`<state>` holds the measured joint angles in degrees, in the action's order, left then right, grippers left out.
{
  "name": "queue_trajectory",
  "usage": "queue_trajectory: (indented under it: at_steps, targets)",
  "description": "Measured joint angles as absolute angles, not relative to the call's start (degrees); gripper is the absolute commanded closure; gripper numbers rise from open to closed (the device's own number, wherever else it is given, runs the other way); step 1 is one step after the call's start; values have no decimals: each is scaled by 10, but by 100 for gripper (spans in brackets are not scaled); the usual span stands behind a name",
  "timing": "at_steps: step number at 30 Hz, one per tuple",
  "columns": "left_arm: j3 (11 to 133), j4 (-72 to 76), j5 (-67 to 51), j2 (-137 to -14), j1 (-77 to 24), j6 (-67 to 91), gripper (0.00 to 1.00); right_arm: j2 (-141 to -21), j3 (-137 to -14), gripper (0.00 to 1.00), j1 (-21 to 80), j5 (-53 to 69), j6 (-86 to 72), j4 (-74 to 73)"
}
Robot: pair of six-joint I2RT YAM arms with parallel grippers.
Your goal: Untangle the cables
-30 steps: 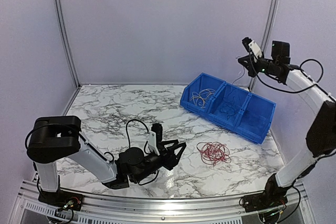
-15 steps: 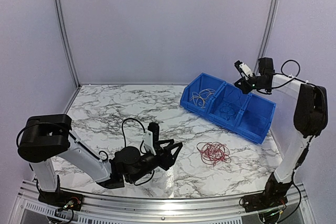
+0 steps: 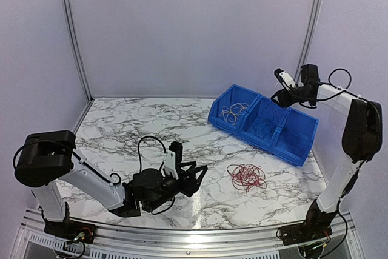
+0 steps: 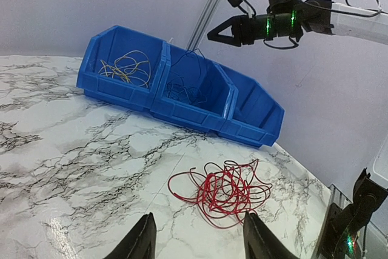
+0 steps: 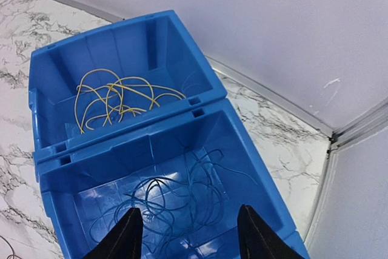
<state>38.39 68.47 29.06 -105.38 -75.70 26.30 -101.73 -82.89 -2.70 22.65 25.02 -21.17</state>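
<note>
A tangle of red cables (image 3: 247,176) (image 4: 221,191) lies on the marble table, in front of the blue bin (image 3: 301,147). Pale yellow cables (image 5: 115,100) (image 4: 124,67) rest in the bin's left compartment. Dark blue cables (image 5: 167,201) (image 4: 183,87) lie in its middle one. My left gripper (image 3: 194,176) (image 4: 199,219) is low over the table, just left of the red tangle, open, with nothing between its fingers. My right gripper (image 3: 278,97) (image 5: 188,210) hangs open above the middle compartment, holding nothing.
The three-part bin (image 4: 251,128) stands diagonally at the back right. A metal corner post (image 3: 311,25) and the purple walls are close behind it. The right arm's base (image 4: 354,219) sits by the table's near right edge.
My right gripper came down from higher up to just over the bin and went from shut to open. My left gripper drew back slightly to the left, still low.
</note>
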Motion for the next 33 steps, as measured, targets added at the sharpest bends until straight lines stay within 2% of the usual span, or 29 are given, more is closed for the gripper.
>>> queue_trajectory:
  at_steps: [4, 9, 11, 14, 16, 18, 20, 23, 29, 33]
  targets:
    - [384, 678, 290, -1054, -757, 263, 49, -988, -821, 46, -27, 206, 250, -200]
    - [384, 678, 290, -1054, -757, 265, 48, -1025, -832, 46, -27, 201, 251, -216]
    - [384, 678, 290, -1054, -757, 267, 48, -1053, -835, 55, -27, 200, 251, -224]
    - [383, 678, 290, -1054, -757, 269, 48, -1082, -835, 77, -27, 198, 257, -239]
    - [380, 678, 290, -1054, -757, 270, 48, -1093, -835, 80, -27, 197, 256, -246]
    - [374, 678, 290, -1054, -757, 270, 48, -1095, -835, 74, -27, 194, 255, -246]
    - [366, 676, 290, -1054, -757, 268, 47, -1095, -835, 61, -27, 194, 255, -246]
    - [359, 668, 297, -1049, -757, 265, 46, -1091, -835, 49, -27, 193, 253, -250]
    - [358, 609, 331, -1015, -757, 260, 45, -1023, -821, 46, -27, 190, 241, -272]
    - [363, 565, 344, -997, -757, 244, 42, -915, -753, 47, -20, 205, 250, -269]
